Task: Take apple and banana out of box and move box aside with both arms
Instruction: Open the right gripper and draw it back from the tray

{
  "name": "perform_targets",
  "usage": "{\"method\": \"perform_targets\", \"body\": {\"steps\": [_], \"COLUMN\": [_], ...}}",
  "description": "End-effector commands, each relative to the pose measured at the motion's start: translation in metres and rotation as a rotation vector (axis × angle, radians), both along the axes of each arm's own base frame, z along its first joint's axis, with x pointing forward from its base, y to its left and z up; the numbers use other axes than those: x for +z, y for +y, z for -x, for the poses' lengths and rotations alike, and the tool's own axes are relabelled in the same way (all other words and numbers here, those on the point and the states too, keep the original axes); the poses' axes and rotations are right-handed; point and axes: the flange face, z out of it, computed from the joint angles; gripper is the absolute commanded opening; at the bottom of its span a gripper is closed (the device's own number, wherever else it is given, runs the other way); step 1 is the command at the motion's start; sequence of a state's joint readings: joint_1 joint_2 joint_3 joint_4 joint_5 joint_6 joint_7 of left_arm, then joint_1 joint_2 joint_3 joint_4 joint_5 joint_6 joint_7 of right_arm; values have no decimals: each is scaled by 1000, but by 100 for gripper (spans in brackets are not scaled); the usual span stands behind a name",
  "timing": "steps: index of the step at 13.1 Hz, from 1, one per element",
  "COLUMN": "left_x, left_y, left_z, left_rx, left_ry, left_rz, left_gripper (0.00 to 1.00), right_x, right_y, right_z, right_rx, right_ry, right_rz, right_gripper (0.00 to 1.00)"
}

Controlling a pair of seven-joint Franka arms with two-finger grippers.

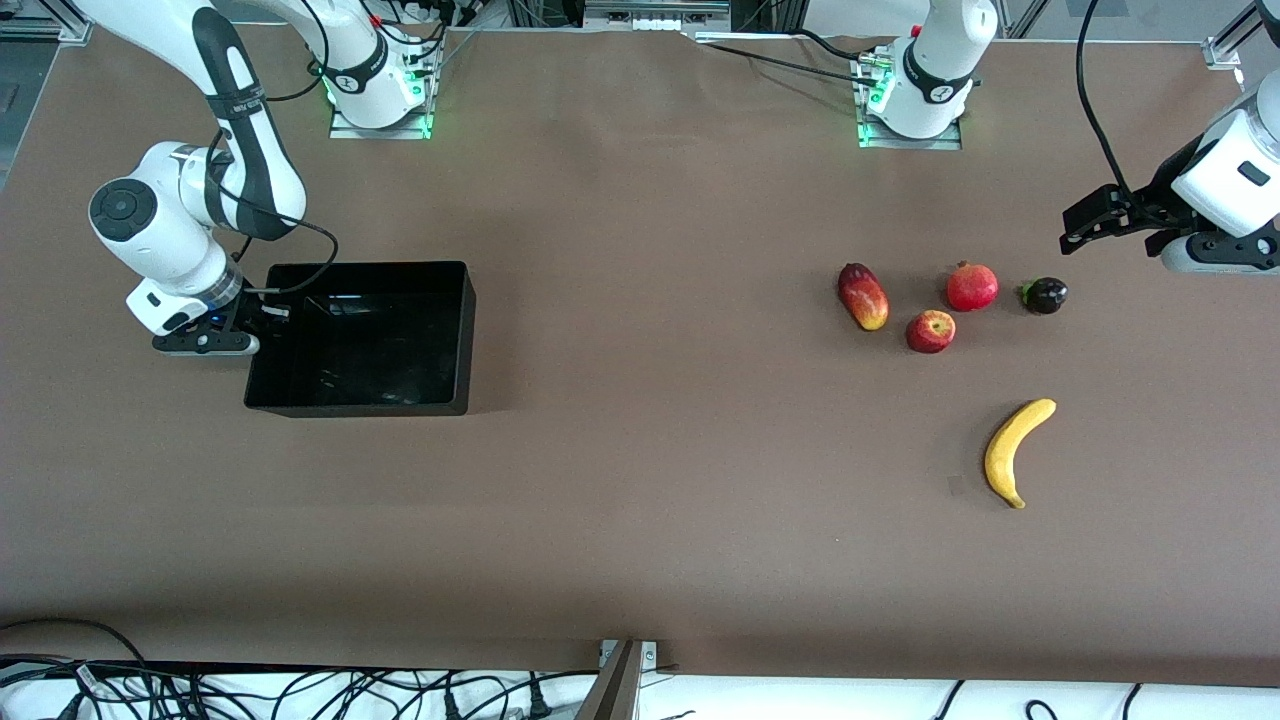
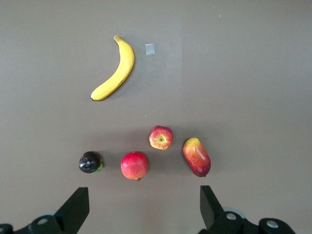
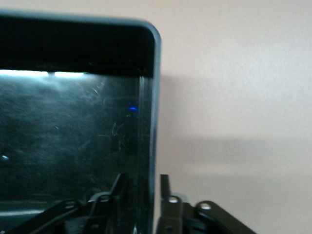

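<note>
1. Five pieces of fruit lie toward the left arm's end of the matte brown table (image 1: pixel 640 500); nearest the front camera we see the smooth, curved yellow banana (image 1: pixel 1013 450).
2. Farther back sits the small round red apple (image 1: pixel 931 331) with yellowish patches, between an oblong red-yellow fruit (image 1: pixel 863 296) and a round red pomegranate-like fruit (image 1: pixel 972 287), with a small dark glossy fruit (image 1: pixel 1045 295) beside that.
3. We see the left gripper (image 2: pixel 141 204) hanging over the table near the dark fruit, fingers spread wide and empty, well apart from the banana.
4. Toward the right arm's end rests the glossy black box (image 1: pixel 455 335), shallow with upright walls.
5. We see the right gripper (image 3: pixel 145 190) releasing the box's end wall, one finger inside, one outside.
</note>
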State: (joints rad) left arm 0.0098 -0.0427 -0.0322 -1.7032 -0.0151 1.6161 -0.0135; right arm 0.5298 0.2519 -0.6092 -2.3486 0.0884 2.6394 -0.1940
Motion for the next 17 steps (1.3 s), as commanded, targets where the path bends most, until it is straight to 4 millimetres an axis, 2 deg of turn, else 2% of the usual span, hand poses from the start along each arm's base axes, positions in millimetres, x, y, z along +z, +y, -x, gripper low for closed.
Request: {"method": "perform_targets", "body": {"steps": [1,2,5,7,10,13,17], "left_x": [8,9,9,9,9,9,9], "left_y": [-7,-7,-8,-8,-8,-8,-8], "left_z": [-3,-1,-2,-2,-2,-2,-2], "left_rx": [-30,-28,-22,-22,-22,-22,-28], "left_ry": [-5,-7,-10,-10,-10,-10,-10], "left_rz": [-27,-26,-23,-24,-24,-24,-25], "left_gripper": [100,100,100,100,100,100,100], "right_x": [35,56,139,196,259,304,325], "right_y": [17,27,69,86,94,90,94], "right_z": [-28,-40,-74,-77,-66,-46,-34], "right_rx": [-4,-11,-17,-24,9,48,91], "right_ry": [29,54,126,152,160,127,138], "right_rz": [-41,-54,-79,-96,-118,-145,-121], "right_gripper": [100,100,100,100,100,100,100]}}
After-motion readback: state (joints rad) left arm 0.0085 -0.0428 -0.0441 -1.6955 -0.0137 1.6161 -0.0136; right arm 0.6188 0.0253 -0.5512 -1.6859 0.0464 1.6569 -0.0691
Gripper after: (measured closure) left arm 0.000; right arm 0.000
